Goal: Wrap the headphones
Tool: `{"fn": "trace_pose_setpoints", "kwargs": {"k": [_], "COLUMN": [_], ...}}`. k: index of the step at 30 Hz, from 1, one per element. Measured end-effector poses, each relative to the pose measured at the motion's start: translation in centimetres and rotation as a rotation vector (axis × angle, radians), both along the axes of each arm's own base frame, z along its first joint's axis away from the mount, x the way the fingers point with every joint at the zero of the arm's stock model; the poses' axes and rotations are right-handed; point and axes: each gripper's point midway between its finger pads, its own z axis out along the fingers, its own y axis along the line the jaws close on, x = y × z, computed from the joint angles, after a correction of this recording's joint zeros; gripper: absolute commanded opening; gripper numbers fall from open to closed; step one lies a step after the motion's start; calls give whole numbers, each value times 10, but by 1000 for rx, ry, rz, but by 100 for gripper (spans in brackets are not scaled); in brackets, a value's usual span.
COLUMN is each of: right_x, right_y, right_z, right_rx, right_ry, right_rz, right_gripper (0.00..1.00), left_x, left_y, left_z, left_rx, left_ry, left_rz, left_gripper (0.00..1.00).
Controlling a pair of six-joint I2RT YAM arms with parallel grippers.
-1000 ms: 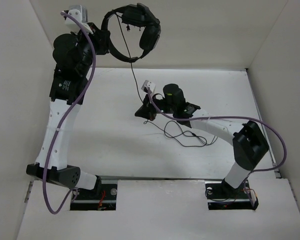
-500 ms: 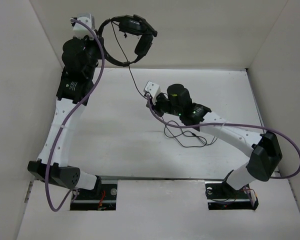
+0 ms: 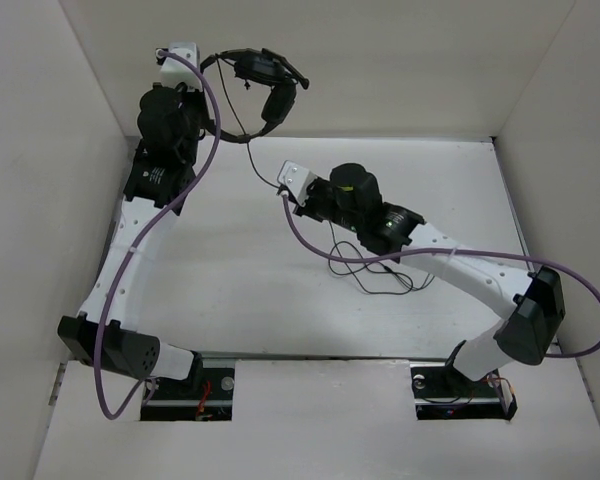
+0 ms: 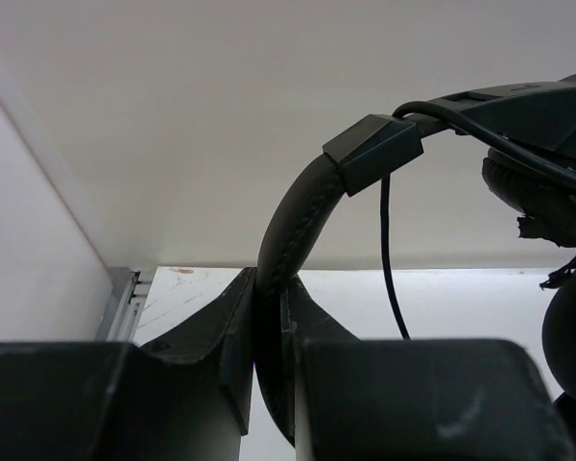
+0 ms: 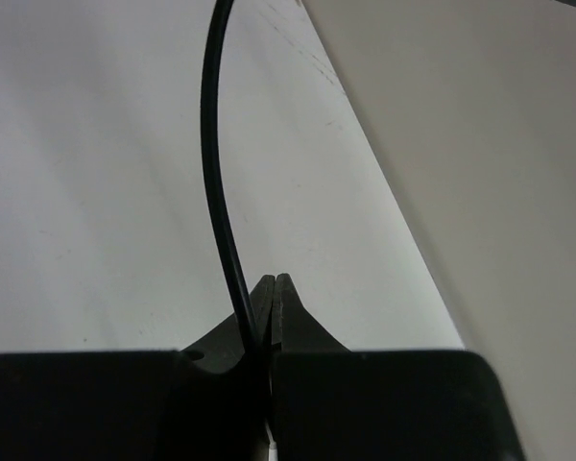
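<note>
White table (image 3: 210, 270), black headphones (image 3: 277, 100) aloft, padded band (image 4: 288, 221), thin cable (image 5: 209, 144) trailing

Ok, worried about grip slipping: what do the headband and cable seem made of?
The headband looks like black padded leatherette, matte with a soft sheen and a rounded edge. Its slider clip looks like hard moulded plastic, sharp-cornered. The cable looks rubber- or PVC-jacketed: smooth, slightly glossy, bending in an even curve.

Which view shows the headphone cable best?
Top external: the cable runs from the headset to the right end effector, slack looped on the table. Right wrist shows only the pinched stretch; left wrist a short hanging piece.
</note>
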Motion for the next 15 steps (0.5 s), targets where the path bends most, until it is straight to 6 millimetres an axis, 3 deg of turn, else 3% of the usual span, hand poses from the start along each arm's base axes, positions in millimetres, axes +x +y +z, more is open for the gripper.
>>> {"fn": "trace_pose_setpoints", "kwargs": {"k": [4,9,15], "right_x": [4,2,10], "right_y": [-5,-11,-18], "right_z": [-7,-34,-37], "right_rx": [-17,-68,-72], "right_ry": [-4,25,21], "right_rz": [-15,-19,-39], "right_gripper": [0,0,0], "left_x": [-2,-4,-5], "left_y": [1,1,5], "left_z": [3,7,11], "left_rx": [-2,-9,-12], "left_ry": [-7,-15,-24], "left_rz": [1,0,7], "left_gripper": [0,0,0]}}
